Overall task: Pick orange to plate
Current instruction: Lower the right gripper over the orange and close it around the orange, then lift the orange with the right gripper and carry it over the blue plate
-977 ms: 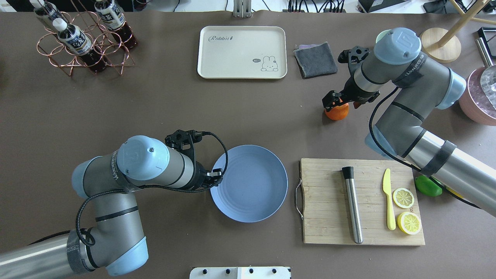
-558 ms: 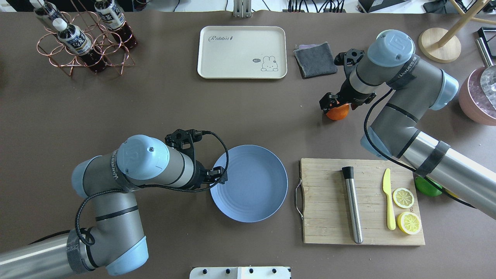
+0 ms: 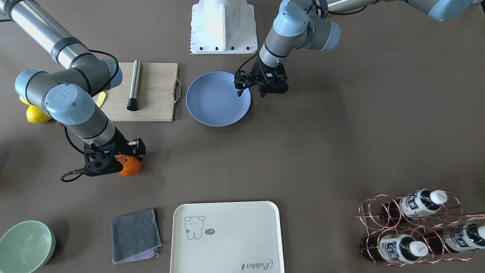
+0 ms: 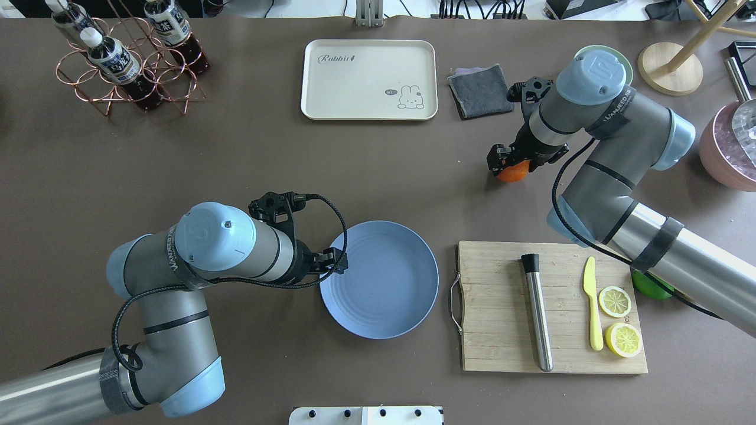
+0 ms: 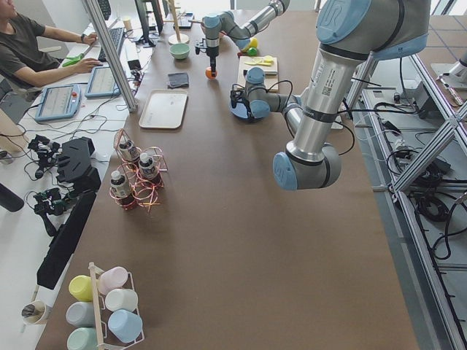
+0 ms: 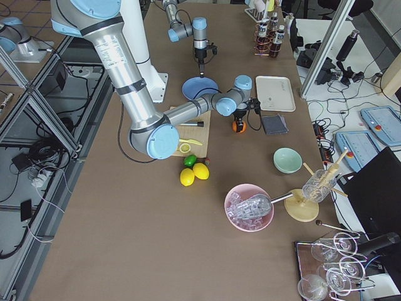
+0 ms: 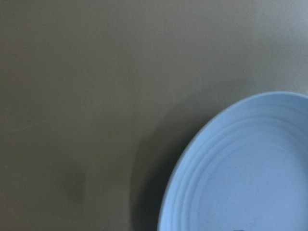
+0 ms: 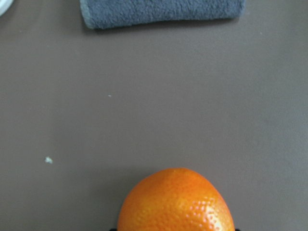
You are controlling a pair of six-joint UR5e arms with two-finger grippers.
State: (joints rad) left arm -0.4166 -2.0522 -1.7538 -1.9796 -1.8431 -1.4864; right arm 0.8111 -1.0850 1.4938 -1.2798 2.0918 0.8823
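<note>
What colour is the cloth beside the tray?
Dark grey cloth with a purple layer beneath; front-facing view shows it best.

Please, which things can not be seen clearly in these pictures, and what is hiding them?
- Right pincer: the right arm covers its fingertips overhead; the right wrist view shows only the orange, cut by the bottom edge. Still, it has closed on the orange.
- Lime: partly under that arm overhead.
- Plate: cut by the left wrist view's edges.
- Bottle labels: too small.
</note>
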